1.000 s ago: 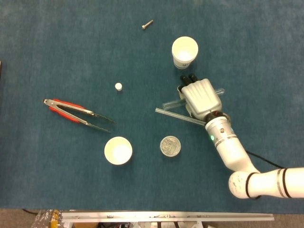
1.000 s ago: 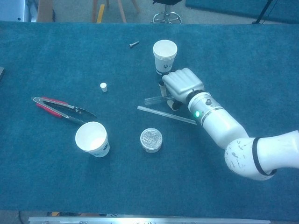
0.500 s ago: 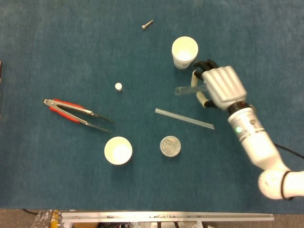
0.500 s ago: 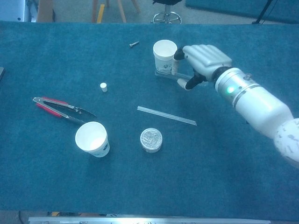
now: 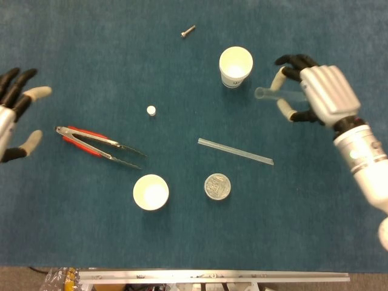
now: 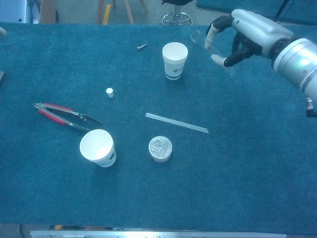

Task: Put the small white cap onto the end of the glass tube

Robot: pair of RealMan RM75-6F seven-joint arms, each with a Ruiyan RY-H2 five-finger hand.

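Observation:
The small white cap (image 5: 151,110) (image 6: 109,92) stands alone on the blue cloth, left of centre. My right hand (image 5: 318,96) (image 6: 250,35) is raised at the far right and holds the clear glass tube (image 5: 271,92) (image 6: 204,41) between thumb and fingers. The tube's open end points left, toward the far paper cup. My left hand (image 5: 13,115) shows at the left edge of the head view, fingers spread, holding nothing, well left of the cap.
A paper cup (image 5: 235,65) (image 6: 175,59) stands far centre, another cup (image 5: 150,191) (image 6: 98,148) near the front. Red-handled tongs (image 5: 97,145) (image 6: 64,115) lie left. A clear flat strip (image 5: 235,151) (image 6: 177,123), a round tin (image 5: 217,187) (image 6: 160,148) and a screw (image 5: 188,31) (image 6: 142,47) lie on the cloth.
My right hand has lifted the glass tube off the cloth and carried it up and to the right. My left hand has come into the head view at the left edge.

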